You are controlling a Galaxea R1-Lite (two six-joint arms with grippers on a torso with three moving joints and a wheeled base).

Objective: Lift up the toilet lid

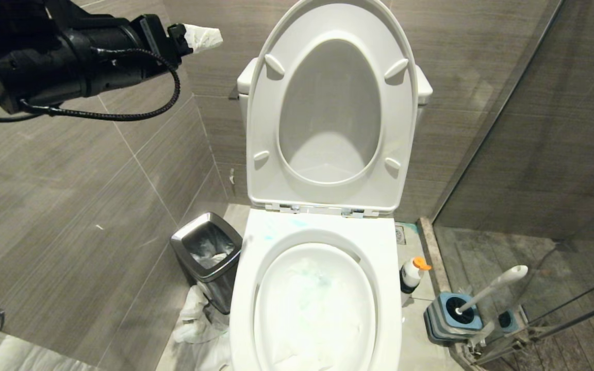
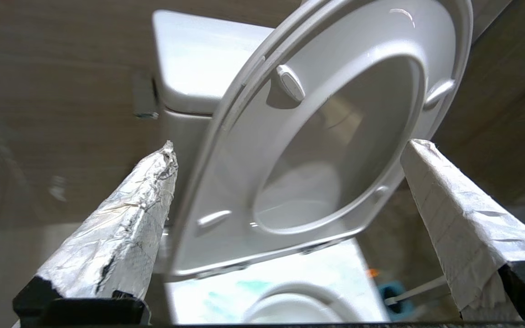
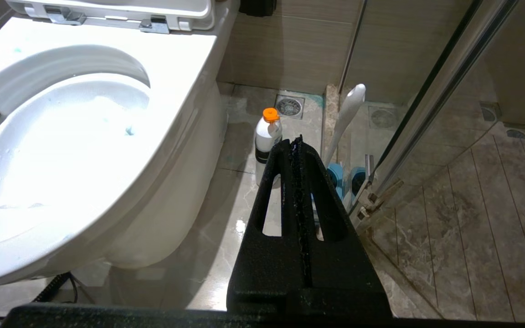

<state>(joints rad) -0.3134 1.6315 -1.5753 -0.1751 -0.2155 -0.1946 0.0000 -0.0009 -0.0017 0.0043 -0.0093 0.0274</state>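
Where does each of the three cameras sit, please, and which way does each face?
Head: high up, looking down at the bowl and raised toilet lid; left claw upper left.
Left wrist: behind the open left claw, facing the lid and seat ring.
Right wrist: low beside the bowl, facing the floor; shut right claw.
Shared: bottle, brush.
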